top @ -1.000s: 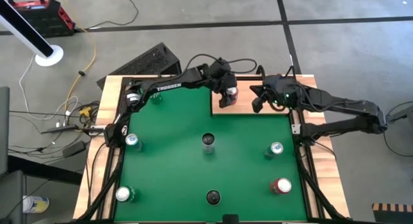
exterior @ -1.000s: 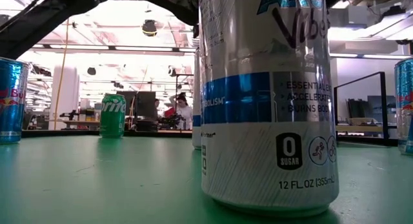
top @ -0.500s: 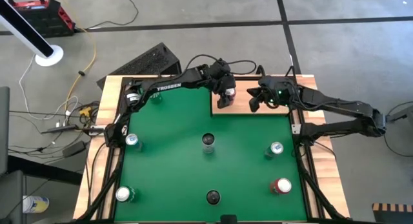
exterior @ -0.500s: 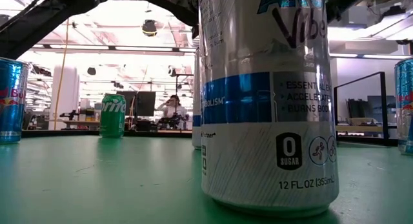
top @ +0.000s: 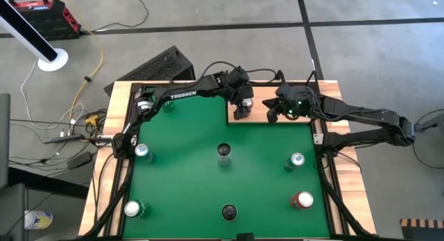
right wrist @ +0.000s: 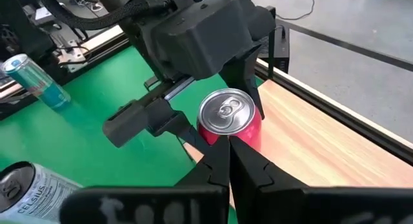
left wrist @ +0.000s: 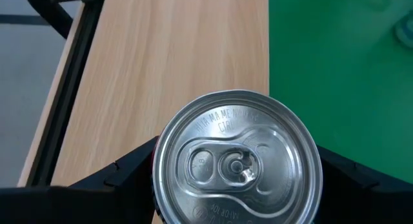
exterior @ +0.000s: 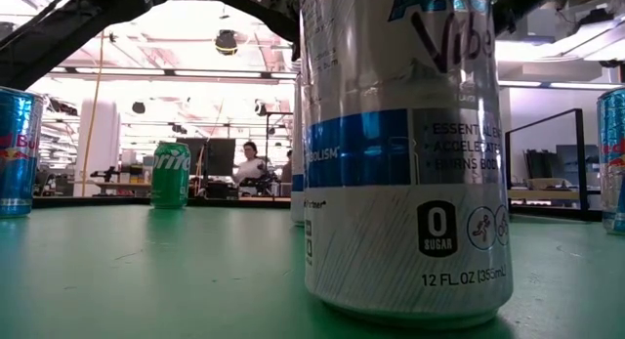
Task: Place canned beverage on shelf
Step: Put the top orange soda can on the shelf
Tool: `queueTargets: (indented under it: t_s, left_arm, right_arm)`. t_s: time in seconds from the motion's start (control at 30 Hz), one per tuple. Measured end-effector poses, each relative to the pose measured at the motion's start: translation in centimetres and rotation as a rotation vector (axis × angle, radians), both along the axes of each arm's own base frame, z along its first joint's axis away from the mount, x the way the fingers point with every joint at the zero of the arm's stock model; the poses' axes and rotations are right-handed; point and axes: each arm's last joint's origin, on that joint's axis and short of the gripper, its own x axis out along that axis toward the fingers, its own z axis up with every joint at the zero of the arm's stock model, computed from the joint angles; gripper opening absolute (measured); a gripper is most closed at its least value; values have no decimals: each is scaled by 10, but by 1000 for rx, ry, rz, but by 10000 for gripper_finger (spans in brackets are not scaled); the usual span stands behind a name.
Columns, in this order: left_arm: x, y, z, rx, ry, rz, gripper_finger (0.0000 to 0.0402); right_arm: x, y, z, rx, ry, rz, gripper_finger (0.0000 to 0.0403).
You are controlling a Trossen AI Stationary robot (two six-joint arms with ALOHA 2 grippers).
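A red can with a silver top is held by my left gripper over the left end of the pale-wood shelf, which lies at the far right of the green tabletop. In the left wrist view the can's top sits between the two dark fingers, above the shelf, close to its edge with the green felt. My right gripper is shut and empty over the shelf, just right of the can; its joined fingers point at the can. My left gripper pinches the can's upper side wall between its two fingers, one on each side, just under the rim. The fingers come from above, pointing down. The can is upright. My right fingers hide its base, so whether it stands on the shelf cannot be told.
Several other cans stand on the green felt, a red one and two near the front edge. In the low view a white and blue can fills the foreground, a green can farther back.
My right gripper has moved a little toward the table's left, closer to the can. My left gripper and the can have stayed about where they were.
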Motion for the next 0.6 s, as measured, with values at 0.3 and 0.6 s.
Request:
queueTargets:
  t_s: [0.3, 0.6]
  left_arm:
    - [1, 0, 2, 5, -15, 32, 379]
    - [3, 1, 19, 1, -65, 46, 391]
  right_arm:
    - [0, 1, 0, 6, -4, 1, 23]
    - [1, 5, -1, 15, 0, 15, 24]
